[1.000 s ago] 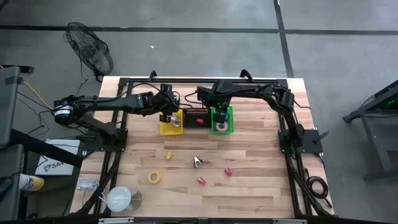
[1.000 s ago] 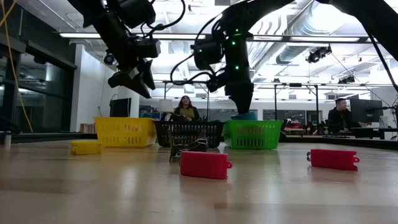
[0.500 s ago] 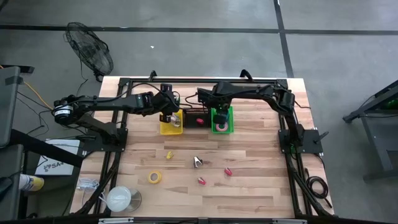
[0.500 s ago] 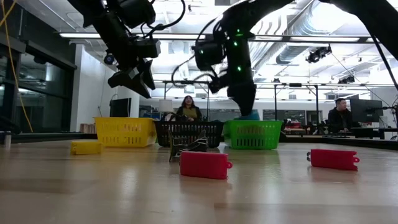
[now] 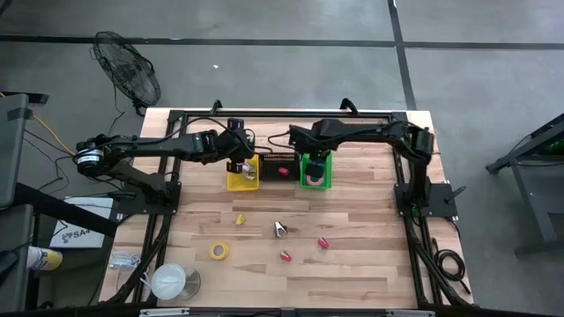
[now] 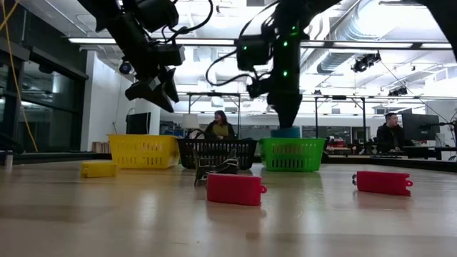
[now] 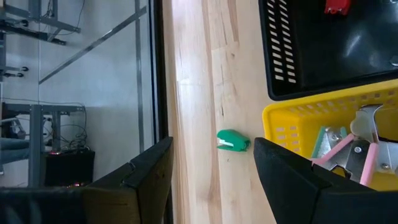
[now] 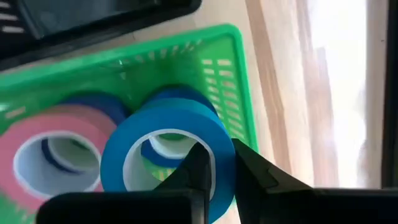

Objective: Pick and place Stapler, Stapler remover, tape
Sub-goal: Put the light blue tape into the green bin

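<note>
Between the right gripper's (image 8: 214,168) clamped fingers: blue tape roll (image 8: 165,152), over green bin (image 8: 239,81); left gripper (image 7: 211,171) apart (idle); yellow tape (image 5: 219,251), red staplers (image 6: 235,189) remain.

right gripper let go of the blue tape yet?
No, the right gripper pinches the blue tape roll's wall above the green bin.

Three bins stood in a row at the table's (image 5: 370,211) far side: one bin (image 5: 242,180) on the left, a second bin (image 5: 278,167) between, a third bin (image 5: 315,173) on the right. The left gripper (image 5: 244,165) hung over the left bin, the right gripper (image 5: 315,161) over the right bin, holding a tape roll (image 8: 165,155) above other rolls inside. Nearer the front lay a stapler remover (image 5: 280,229), three staplers (image 5: 323,242) (image 5: 286,256) and another tape roll (image 5: 219,251).
</note>
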Available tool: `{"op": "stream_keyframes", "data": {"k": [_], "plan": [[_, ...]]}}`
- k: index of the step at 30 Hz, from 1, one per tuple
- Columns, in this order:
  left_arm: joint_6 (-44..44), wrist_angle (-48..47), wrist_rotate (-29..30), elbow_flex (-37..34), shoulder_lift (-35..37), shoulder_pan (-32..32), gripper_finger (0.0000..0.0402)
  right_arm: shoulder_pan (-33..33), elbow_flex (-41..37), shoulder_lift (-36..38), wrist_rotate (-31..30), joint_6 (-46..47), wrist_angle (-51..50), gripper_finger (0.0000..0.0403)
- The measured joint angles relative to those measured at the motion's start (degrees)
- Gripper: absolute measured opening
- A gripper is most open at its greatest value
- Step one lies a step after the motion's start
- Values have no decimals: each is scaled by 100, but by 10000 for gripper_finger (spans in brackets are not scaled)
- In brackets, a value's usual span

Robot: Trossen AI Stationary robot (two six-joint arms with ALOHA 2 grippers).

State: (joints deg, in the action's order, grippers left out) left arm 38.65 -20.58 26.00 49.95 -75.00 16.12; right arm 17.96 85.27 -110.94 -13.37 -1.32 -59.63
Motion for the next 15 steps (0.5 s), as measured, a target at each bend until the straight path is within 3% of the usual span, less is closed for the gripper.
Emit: {"op": "stream_keyframes", "data": {"k": [5, 15], "plan": [[-15, 23, -2, 0, 0, 0, 218, -2, -189, 315, 45, 5, 122, 54], [-42, 31, -2, 0, 0, 0, 218, 42, -923, 341, 207, 9, 846, 34]]}}
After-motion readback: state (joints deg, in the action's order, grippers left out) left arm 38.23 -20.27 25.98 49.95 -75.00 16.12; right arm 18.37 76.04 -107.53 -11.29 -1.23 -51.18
